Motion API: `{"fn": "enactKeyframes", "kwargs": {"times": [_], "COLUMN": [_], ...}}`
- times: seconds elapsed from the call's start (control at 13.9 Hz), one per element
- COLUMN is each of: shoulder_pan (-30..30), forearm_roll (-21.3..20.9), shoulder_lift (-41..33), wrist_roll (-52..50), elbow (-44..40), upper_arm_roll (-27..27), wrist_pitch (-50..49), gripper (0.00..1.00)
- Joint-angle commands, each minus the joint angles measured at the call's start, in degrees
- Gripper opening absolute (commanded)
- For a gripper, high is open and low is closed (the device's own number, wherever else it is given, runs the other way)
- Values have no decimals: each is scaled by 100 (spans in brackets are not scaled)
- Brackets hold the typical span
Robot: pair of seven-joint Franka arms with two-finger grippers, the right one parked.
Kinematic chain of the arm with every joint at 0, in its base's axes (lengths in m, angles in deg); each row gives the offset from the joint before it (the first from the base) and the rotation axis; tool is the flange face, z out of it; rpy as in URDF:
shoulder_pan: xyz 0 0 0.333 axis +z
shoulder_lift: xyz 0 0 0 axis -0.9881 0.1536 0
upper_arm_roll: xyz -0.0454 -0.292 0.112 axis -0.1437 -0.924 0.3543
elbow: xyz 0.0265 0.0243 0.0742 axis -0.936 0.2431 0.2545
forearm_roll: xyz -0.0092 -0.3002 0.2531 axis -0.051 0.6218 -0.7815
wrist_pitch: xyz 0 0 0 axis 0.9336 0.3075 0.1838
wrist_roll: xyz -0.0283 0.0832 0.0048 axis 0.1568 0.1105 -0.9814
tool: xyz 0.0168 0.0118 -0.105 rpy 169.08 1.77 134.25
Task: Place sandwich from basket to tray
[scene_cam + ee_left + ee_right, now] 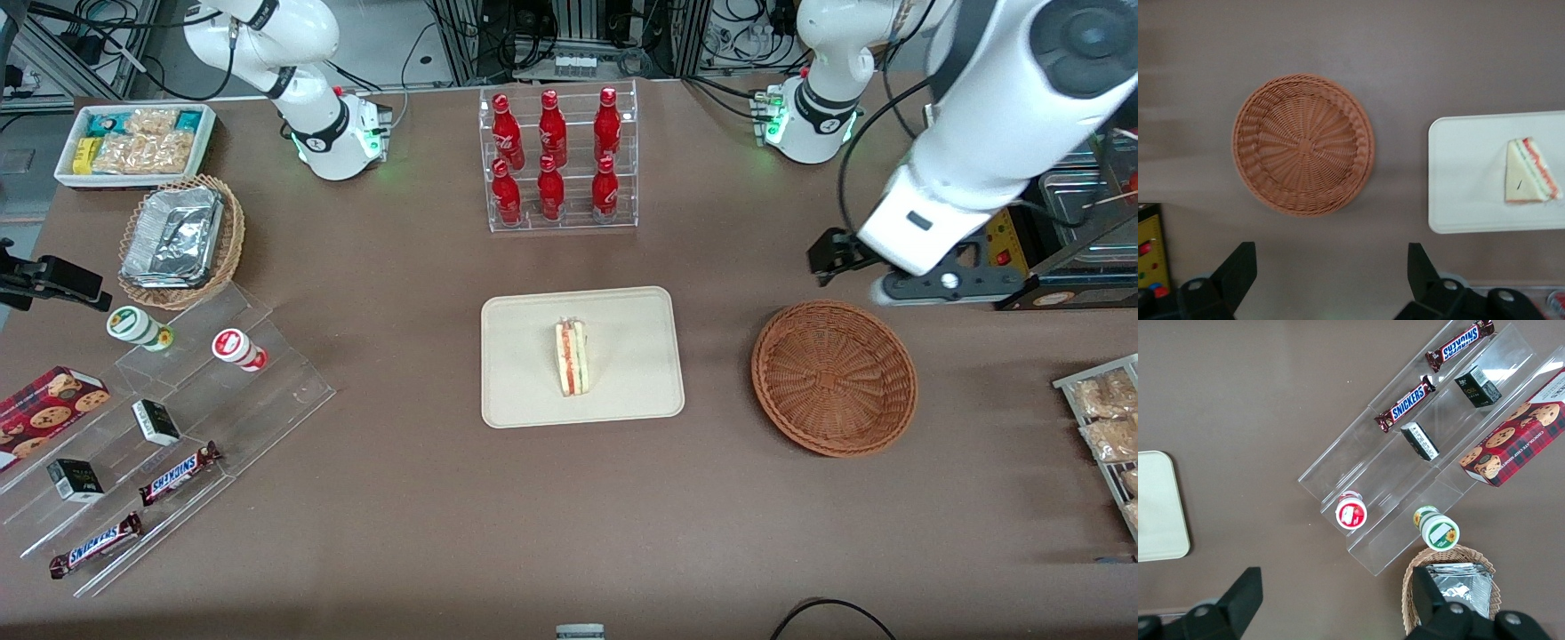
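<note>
Cream plastic tray [640, 391]: flat on the brown table [427, 498], near the middle, well apart from the basket.
Wicker basket [834, 378]: reddish-brown, round, nothing in it, toward the working arm's end.
Gripper [1331, 270]: raised above the table, farther from the front camera than the basket; fingers [1238, 267] spread wide, holding and touching nothing.
Sandwich [573, 357]: on the tray's centre, long axis running toward the front camera, narrow tip pointing toward it.
</note>
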Motion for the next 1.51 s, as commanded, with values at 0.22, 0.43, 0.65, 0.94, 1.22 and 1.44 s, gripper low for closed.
{"fn": "enactKeyframes", "kwargs": {"times": [0.22, 0.43, 0.65, 0.94, 1.22, 1.44], "shoulder_pan": [-980, -1140, -1219, -1360, -1378, -1404], "forearm_roll": [500, 492, 474, 421, 430, 422], "shoulder_lift": [-1131, -1195, -783, -316, -289, -202], "wrist_roll": [1656, 1755, 1676, 1397, 1324, 1342], "elbow": [878, 977, 451, -210, -228, -315], "upper_arm_roll": [2054, 2321, 2321, 2321, 2679, 2839], "wrist_pitch": [-229, -44, -61, -140, -88, -96], "gripper": [100, 100, 100, 100, 100, 100]}}
